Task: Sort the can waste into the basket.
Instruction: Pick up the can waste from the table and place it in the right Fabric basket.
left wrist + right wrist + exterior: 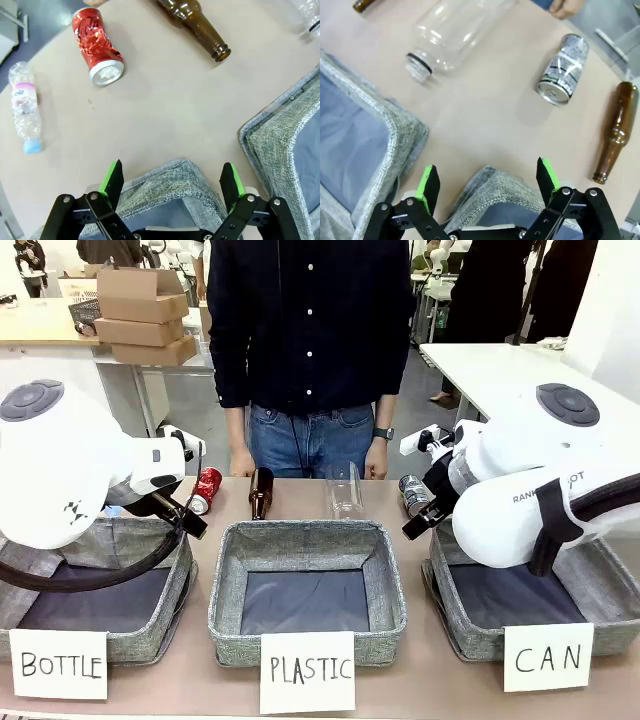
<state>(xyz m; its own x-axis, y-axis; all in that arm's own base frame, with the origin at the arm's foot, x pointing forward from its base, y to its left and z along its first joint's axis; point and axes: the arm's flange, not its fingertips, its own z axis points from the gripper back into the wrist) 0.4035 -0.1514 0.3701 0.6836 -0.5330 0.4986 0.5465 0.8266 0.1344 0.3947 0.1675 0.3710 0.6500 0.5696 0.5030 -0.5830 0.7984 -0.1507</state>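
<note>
red can [97, 47] far left, dented; black can [563, 70] far right, beyond basket [470, 640] | judged light, thin-walled, slick, prone to roll: grip mid-body, gently | left pincer [172, 170] and right pincer [487, 170] released, empty

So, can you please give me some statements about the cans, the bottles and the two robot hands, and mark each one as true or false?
1. The red can lies on its side on the table. True.
2. The left hand grips the red can. False: it is open and holds nothing.
3. The black can is inside the CAN basket. False: it lies on the table, outside the basket.
4. A brown bottle lies near the black can. True.
5. The right hand is shut. False: it is open.
</note>
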